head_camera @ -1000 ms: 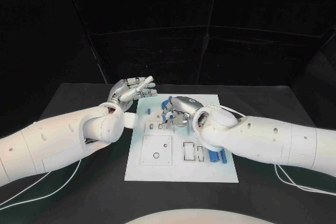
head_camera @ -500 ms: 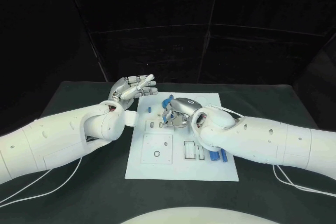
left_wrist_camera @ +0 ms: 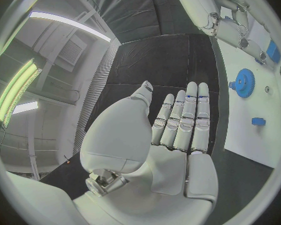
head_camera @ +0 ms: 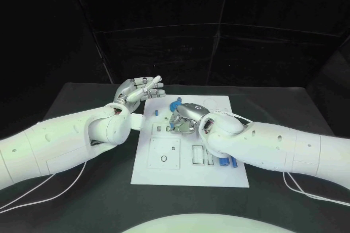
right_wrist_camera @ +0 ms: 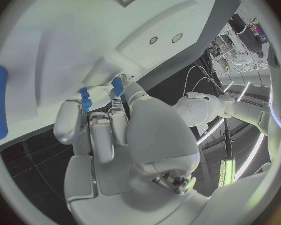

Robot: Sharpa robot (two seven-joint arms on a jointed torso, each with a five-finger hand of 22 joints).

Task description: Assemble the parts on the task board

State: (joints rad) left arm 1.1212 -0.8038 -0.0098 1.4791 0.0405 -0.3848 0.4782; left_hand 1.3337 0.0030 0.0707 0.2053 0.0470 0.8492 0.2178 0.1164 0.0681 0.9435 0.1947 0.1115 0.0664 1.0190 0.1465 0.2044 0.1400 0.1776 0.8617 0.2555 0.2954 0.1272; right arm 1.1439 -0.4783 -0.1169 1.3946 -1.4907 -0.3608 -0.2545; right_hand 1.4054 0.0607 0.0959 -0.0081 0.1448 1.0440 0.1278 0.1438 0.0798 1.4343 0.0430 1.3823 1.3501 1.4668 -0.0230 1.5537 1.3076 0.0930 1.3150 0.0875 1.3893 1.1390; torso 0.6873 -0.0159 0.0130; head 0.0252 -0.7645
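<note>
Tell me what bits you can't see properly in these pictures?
- Head view: the right hand covers whatever its fingers are working on the task board.
- Right wrist view: its fingers hide most of the small blue parts.
- Left wrist view: the circle's rim cuts off the board beyond the blue gear.

The white task board point(head_camera: 191, 170) lay flat mid-table, with cut-outs. A blue gear point(left_wrist_camera: 243, 82) stood near its far edge; blue bars point(head_camera: 227, 162) lay at its right.

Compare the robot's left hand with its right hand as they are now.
The left hand is raised beside the task board, fingers straight and holding nothing; the right hand is over the board, fingers curled down among small blue parts. Whether it grips one is unclear. Both are silver, on white arms.
</note>
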